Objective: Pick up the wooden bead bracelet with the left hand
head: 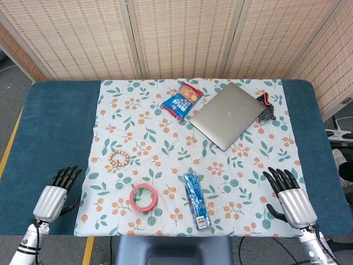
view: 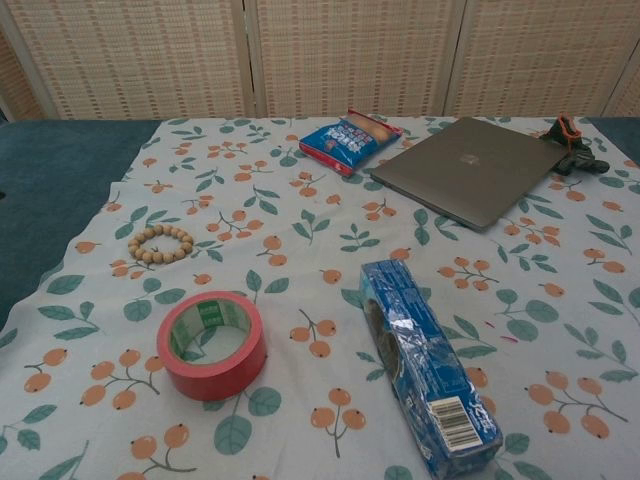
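Only the head view shows both hands, left (head: 55, 194) and right (head: 289, 196).

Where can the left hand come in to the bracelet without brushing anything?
Bare cloth lies between the left hand and the wooden bead bracelet, and beyond the bracelet toward the snack bag. Tighter on its near side: the red tape roll sits close.

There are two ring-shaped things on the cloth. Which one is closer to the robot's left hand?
Both lie close, but the wooden bead bracelet seems slightly nearer the left hand. The wooden bead bracelet lies farther up the cloth.
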`<state>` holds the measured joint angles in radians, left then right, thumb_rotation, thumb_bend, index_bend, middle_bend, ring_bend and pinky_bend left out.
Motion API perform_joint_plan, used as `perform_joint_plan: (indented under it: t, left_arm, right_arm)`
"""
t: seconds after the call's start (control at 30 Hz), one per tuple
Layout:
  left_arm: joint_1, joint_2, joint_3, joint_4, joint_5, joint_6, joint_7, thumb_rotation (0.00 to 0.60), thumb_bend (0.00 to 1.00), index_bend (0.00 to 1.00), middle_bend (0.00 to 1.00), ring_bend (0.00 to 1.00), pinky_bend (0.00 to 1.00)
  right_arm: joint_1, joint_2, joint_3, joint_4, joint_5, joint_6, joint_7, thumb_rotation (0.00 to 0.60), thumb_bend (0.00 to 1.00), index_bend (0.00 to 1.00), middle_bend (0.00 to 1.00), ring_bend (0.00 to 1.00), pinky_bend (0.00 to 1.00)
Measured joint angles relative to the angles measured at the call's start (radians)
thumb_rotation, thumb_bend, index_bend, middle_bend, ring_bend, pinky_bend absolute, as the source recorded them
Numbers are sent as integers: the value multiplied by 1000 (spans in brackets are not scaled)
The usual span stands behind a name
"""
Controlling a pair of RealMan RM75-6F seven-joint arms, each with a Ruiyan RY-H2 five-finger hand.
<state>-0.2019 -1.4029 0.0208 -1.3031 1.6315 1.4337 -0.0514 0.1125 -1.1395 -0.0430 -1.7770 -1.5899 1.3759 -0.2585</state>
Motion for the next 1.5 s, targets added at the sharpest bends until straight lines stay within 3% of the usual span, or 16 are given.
perform_joint_plan:
  t: [0.23, 0.33, 0.47, 0.57, 0.77, 1.0, 1.27, 1.5]
  left_arm:
    - [-24, -27, -13, -4, 2, -15, 35, 600, 455, 19, 23, 1, 167]
    - [-61, -38, -29, -2, -7, -68, 63, 600, 456, 38, 31, 4, 147]
    - [-125, -56, -58, 4, -39, -177, 134, 600, 456, 72, 66, 112, 166]
    - [-173, -76, -84, 12, -83, -256, 211, 600, 455, 123, 147, 225, 221]
    - [-237, -137, -135, 34, -183, -335, 332, 600, 457, 193, 236, 390, 283]
    - [-276, -184, -159, 57, -277, -392, 434, 600, 456, 220, 234, 399, 262]
    - [-321, -246, -162, 130, -288, -408, 460, 600, 455, 238, 199, 415, 261]
    - [-345, -280, -154, 160, -285, -405, 463, 600, 454, 279, 301, 460, 266]
  right_arm:
    - [-2, 4, 3, -1, -2, 9, 7, 600, 231, 0, 0, 0, 0]
    - [1, 2, 5, 1, 3, -1, 10, 600, 231, 0, 0, 0, 0]
    - [7, -1, 6, 5, 7, -12, 12, 600, 231, 0, 0, 0, 0]
    - [8, -2, 9, 6, 15, -16, 12, 600, 231, 0, 0, 0, 0]
    - [11, -2, 10, 7, 20, -22, 13, 600, 230, 0, 0, 0, 0]
    - [12, 2, 8, 4, 20, -25, 15, 600, 231, 0, 0, 0, 0]
    - [15, 9, 2, -6, 24, -39, 14, 600, 231, 0, 0, 0, 0]
    - [16, 16, 2, -7, 24, -38, 25, 600, 231, 0, 0, 0, 0]
